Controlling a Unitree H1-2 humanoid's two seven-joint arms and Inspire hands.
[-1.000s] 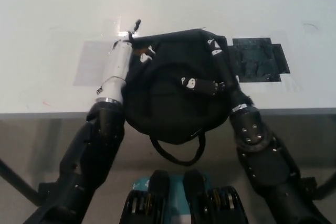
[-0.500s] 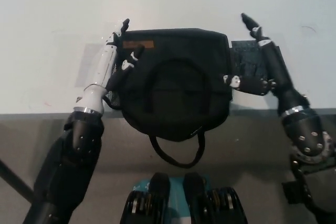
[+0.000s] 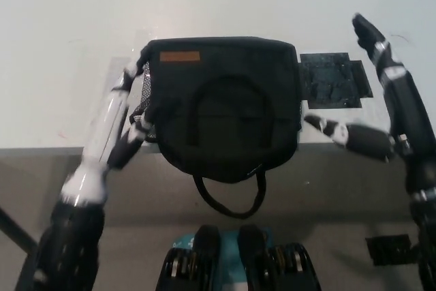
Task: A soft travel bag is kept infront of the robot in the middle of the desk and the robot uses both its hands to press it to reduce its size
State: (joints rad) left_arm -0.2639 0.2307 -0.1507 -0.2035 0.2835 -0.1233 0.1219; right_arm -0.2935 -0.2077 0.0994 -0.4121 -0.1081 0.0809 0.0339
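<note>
Surface (image 3: 61, 46) runs bare toward 12 o'clock behind the black travel bag (image 3: 221, 103), whose near side and strap loop overhang the front edge at 6. Dark taped patch (image 3: 334, 80) lies just beside the bag at 3. White left hand (image 3: 133, 117) is raised at 9, moving away from the mesh side, fingers loosely spread, holding nothing. Black right hand (image 3: 381, 100) at 3 is off the bag, fingers splayed wide. Bag looks full, boxy, orange label up.

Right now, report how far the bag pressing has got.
Done: both hands have pressed the bag and lifted off; the travel bag sits full-shaped at the desk edge, strap hanging over. In hand: nothing; the left hand is open beside its left side, the right hand open and apart on the right. Left: only draw both hands back.
</note>
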